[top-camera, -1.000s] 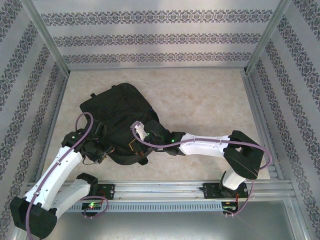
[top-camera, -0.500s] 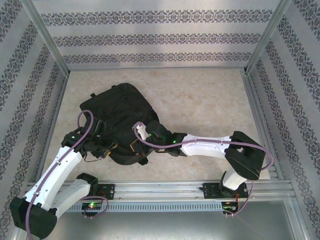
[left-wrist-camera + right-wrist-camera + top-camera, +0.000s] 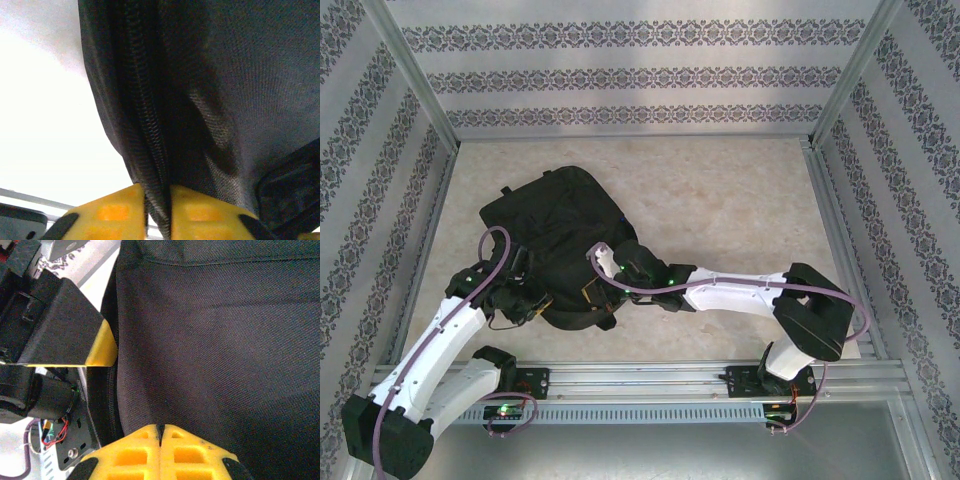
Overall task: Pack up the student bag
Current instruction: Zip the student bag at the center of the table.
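Note:
The student bag (image 3: 560,215), a large black fabric backpack, lies flat on the table's left half. At the bag's near left edge, my left gripper (image 3: 533,300) is shut on its zipper seam. In the left wrist view the zipper strip (image 3: 145,125) runs down between the yellow fingertips (image 3: 115,210) of the left gripper (image 3: 158,202). My right gripper (image 3: 595,290) sits at the bag's near edge. Its yellow tips are pressed together against the bag's fabric (image 3: 215,340), the right gripper (image 3: 160,432) showing nothing visible between them. One left finger (image 3: 102,347) appears beside the bag there.
An aluminium rail (image 3: 640,375) carrying both arm bases runs along the near edge. Patterned walls with metal posts (image 3: 835,90) enclose the table. Bare beige tabletop (image 3: 740,200) extends right of and behind the bag.
My left gripper has closed on the bag's zipper edge. The right arm has shifted slightly along the bag's near edge, still shut.

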{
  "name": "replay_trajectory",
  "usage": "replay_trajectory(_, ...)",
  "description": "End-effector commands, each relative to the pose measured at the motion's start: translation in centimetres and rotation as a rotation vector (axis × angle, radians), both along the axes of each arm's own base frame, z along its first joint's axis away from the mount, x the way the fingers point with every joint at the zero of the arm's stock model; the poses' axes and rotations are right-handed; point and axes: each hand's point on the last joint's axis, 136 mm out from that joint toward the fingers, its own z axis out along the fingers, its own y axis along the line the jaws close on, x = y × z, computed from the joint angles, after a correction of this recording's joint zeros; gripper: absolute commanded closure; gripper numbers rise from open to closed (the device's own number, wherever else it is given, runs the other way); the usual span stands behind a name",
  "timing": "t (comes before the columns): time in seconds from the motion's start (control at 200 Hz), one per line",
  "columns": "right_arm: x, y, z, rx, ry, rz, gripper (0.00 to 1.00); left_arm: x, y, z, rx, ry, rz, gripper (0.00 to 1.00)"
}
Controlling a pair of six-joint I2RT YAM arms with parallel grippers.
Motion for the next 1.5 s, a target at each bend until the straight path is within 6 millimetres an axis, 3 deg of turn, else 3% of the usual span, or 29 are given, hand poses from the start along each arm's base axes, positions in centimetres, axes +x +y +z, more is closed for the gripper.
replay_trajectory(0.0, -0.8, -1.6, 0.3, -0.015, 0.007, 0.022, 1.00, -0.8, 1.8, -0.7, 0.093, 0.026, -0.021, 0.89)
replay_trajectory(0.15, -1.4, -4.1, 0.3, -0.036, -0.011, 0.012, 1.00, -0.9, 2.8, -0.6, 0.137, 0.024, -0.017, 1.00)
replay_trajectory(0.285, -1.1, -6.2, -0.4, -0.065, -0.012, -0.015, 1.00, -1.0, 3.2, -0.7, 0.146, 0.030, -0.004, 1.00)
replay_trajectory(0.46, 0.9, -8.5, -1.1, -0.105, -0.047, -0.097, 1.00, -1.2, 3.8, -0.5, 0.184, 0.030, -0.014, 1.00)
replay_trajectory(0.595, 2.5, -9.2, -1.2, -0.132, -0.078, -0.144, 1.00, -1.4, 4.1, -0.4, 0.202, 0.034, -0.027, 1.00)
replay_trajectory(0.989, 7.6, -12.7, 0.1, -0.194, -0.178, -0.352, 1.00, -1.1, 5.0, 0.4, 0.269, 0.015, -0.067, 1.00)
replay_trajectory(1.064, 7.0, -12.4, 0.4, -0.182, -0.177, -0.308, 1.00, -0.4, 5.0, 0.6, 0.289, 0.000, -0.096, 1.00)
replay_trajectory(1.274, 2.3, -10.9, -0.4, -0.140, -0.125, -0.096, 1.00, 3.3, 5.9, 1.9, 0.419, -0.006, -0.188, 1.00)
replay_trajectory(1.494, -1.3, -8.2, -0.9, -0.124, -0.110, 0.067, 1.00, 7.3, 7.9, 4.7, 0.602, -0.040, -0.199, 1.00)
